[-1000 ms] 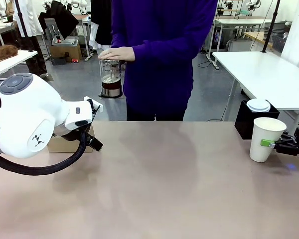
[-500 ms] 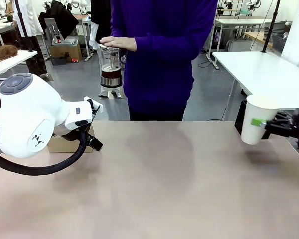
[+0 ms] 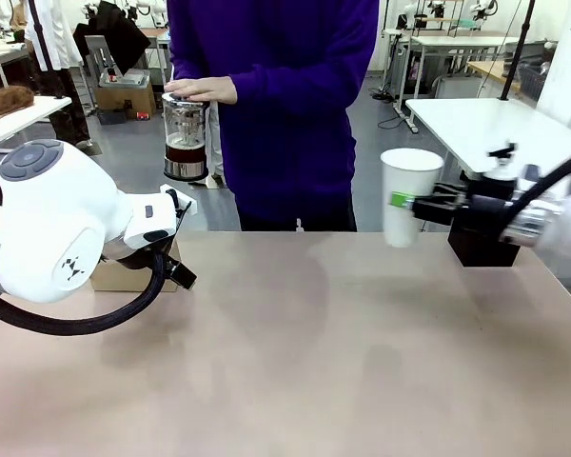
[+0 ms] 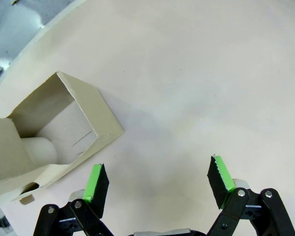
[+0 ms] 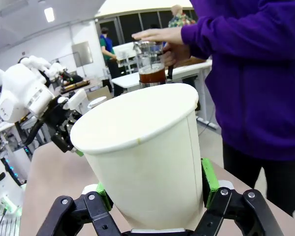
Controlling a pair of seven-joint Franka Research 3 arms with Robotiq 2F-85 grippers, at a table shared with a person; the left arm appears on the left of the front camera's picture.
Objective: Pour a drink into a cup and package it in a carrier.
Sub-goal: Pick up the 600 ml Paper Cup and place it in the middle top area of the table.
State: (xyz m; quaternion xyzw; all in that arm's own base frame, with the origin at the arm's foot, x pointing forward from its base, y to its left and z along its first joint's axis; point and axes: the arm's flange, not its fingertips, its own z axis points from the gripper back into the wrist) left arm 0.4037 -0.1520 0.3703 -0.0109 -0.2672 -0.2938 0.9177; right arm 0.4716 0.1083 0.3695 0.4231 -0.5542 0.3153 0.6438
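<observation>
The right gripper (image 3: 408, 202) clamps the cup (image 3: 412, 176), raised at the far right. Hold it upright and steady for the drink (image 3: 184, 152), far left in the pitcher (image 3: 184, 122). The left gripper (image 4: 157, 179) stands wide, empty, near the carrier (image 4: 49, 132).

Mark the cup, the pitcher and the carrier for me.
cup (image 3: 411, 176), front view, upper side wall.
pitcher (image 3: 184, 124), front view, clear glass body.
carrier (image 4: 96, 112), left wrist view, cardboard pocket wall.
</observation>
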